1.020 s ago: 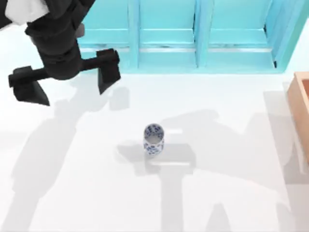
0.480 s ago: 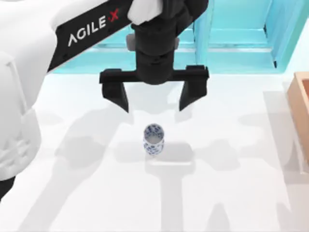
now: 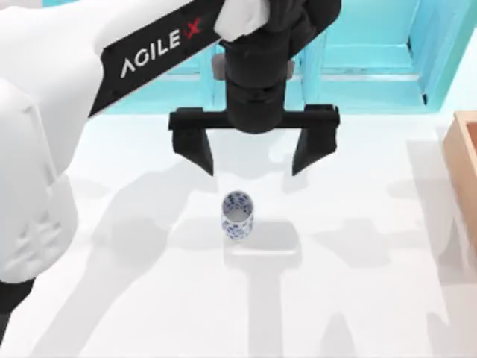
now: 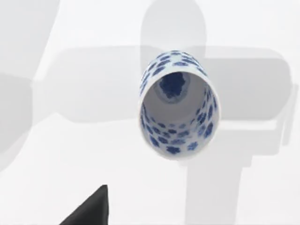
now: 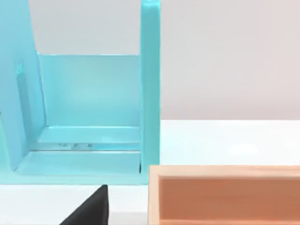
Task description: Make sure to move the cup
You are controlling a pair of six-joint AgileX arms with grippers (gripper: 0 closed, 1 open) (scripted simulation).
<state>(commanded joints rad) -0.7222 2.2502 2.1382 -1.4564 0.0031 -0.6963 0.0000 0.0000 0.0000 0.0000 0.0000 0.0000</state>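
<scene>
Because the cup (image 3: 237,215) stands upright and alone near the middle of the white bench (image 3: 358,298), mouth up and touching nothing, the step in hand reads as the approach before a grasp. To do it well, the left hand (image 3: 253,159) should centre itself over the cup so that one finger passes down each side of the wall, descend straight without tipping, and only then close, gently, since a narrow cylinder like this could topple from a sideways nudge. In the left wrist view the cup (image 4: 177,104) sits slightly off the middle, with its pale inside and blue-flowered wall plain to see, which suggests a small correction toward the near side is still wanted.

The left hand hovers just beyond the cup's far side, pointing down, its two dark fingers (image 3: 197,146) spread wide and empty, the gap between them broader than the cup. The white left arm reaches in from the left across the turquoise shelf unit (image 3: 358,67) at the far edge. An orange box (image 3: 463,164) lies at the right edge, well apart from the cup. The right hand's state I cannot tell.
</scene>
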